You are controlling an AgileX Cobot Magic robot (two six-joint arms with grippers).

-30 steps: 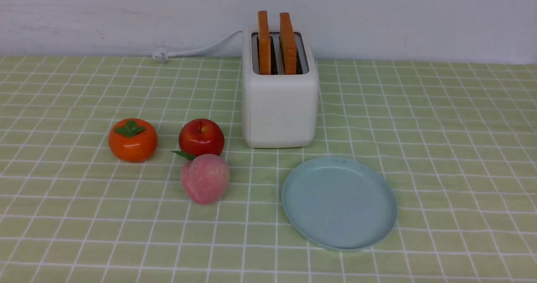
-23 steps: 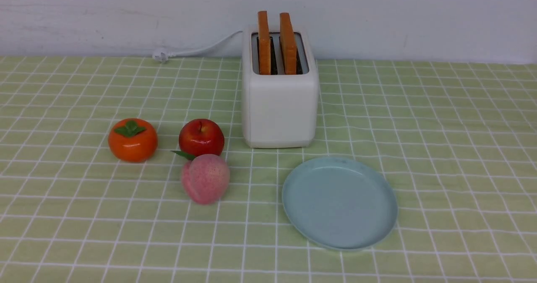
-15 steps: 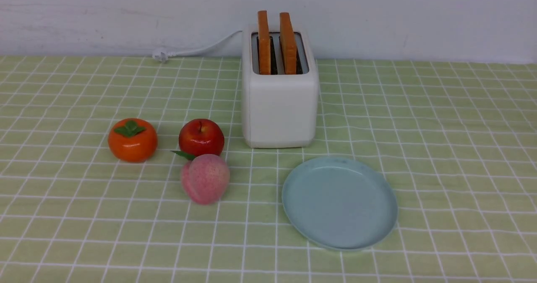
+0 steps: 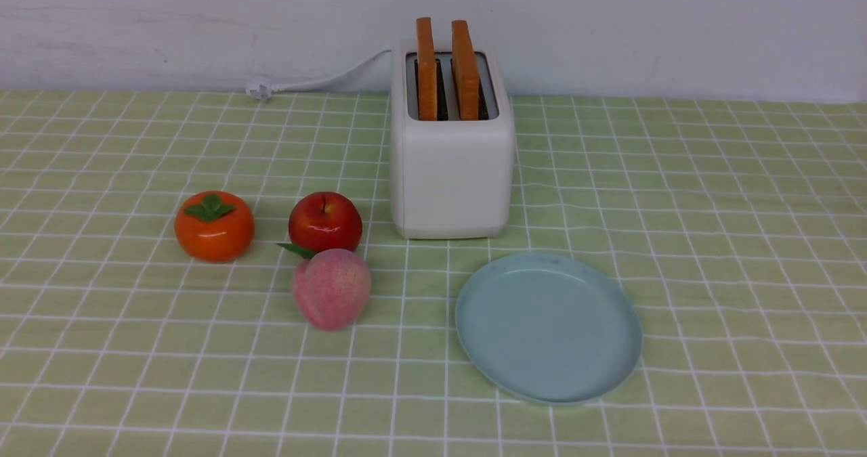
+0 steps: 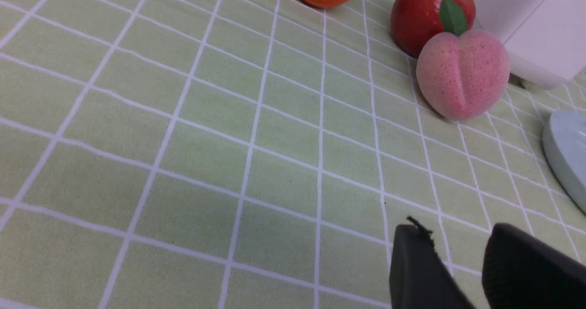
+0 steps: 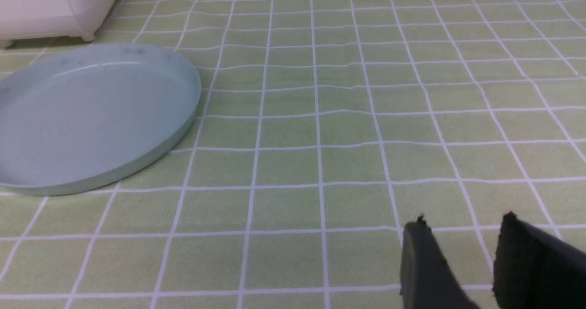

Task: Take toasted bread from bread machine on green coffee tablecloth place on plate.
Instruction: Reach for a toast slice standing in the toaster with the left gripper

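Two slices of toasted bread [image 4: 426, 71] [image 4: 464, 71] stand upright in the slots of the cream-white bread machine [image 4: 450, 172], at the back of the green coffee tablecloth [image 4: 711, 240]. The pale blue plate [image 4: 548, 328] lies empty in front of it, slightly right. Neither arm appears in the front view. My left gripper [image 5: 458, 235] hovers low over bare cloth, open and empty, with the plate's edge [image 5: 567, 153] off to one side. The right gripper [image 6: 462, 224] is also open and empty over the cloth, well apart from the plate [image 6: 91, 116].
Left of the bread machine sit an orange persimmon [image 4: 214, 227], a red apple [image 4: 325, 221] and a pink peach [image 4: 331, 288]. A white power cord [image 4: 318, 81] runs along the back wall. The peach [image 5: 462, 73] and apple [image 5: 421, 16] lie ahead of my left gripper.
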